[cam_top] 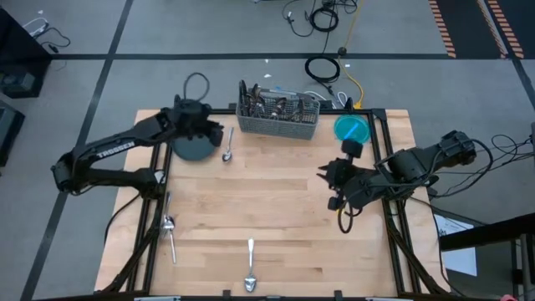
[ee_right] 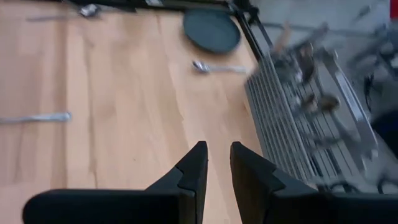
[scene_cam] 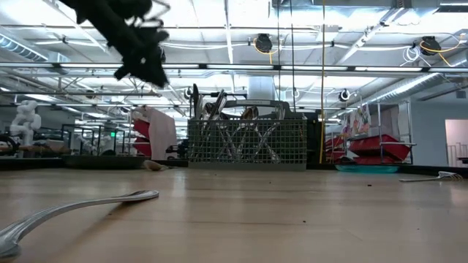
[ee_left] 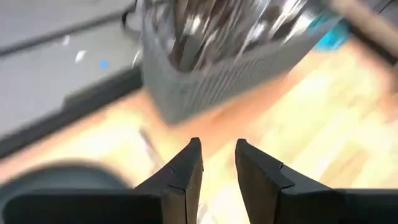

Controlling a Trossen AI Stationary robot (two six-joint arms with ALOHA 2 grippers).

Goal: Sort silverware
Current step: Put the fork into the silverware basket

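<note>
At the far edge of the pale wooden desk [cam_top: 276, 192] stands the grey wire-mesh caddy [cam_top: 278, 119], upright, packed with shiny silver-coloured metal silverware [cam_top: 276, 104] standing on end; individual pieces inside cannot be told apart. Left of the caddy lies a dark round plate [cam_top: 194, 148], and between plate and caddy a silver spoon [cam_top: 228, 144] lies flat on the wood, lengthwise toward the near edge. A round teal dish [cam_top: 352, 128] sits right of the caddy, near the desk's right rail.

More loose silverware: a fork or spoon pair [cam_top: 169, 227] at the left edge, pieces overlapping, exact type unclear; one silver spoon [cam_top: 250, 266] near the middle of the near edge, bowl end toward the front. In the low view a long silver handle [scene_cam: 80, 208] lies close to the lens.

Left pincer [cam_top: 214, 131]: above the plate's far-right side, raised off the desk (the low view shows it well above the surface). Wrist view shows its fingers [ee_left: 186, 168] parted by a narrow gap, nothing between them, pointed toward the caddy; picture smeared.

Right pincer [cam_top: 324, 174]: over the right half of the desk, well apart from the caddy. Its fingers [ee_right: 194, 167] likewise stand slightly apart, gap narrow, empty, bare wood beneath.
</note>
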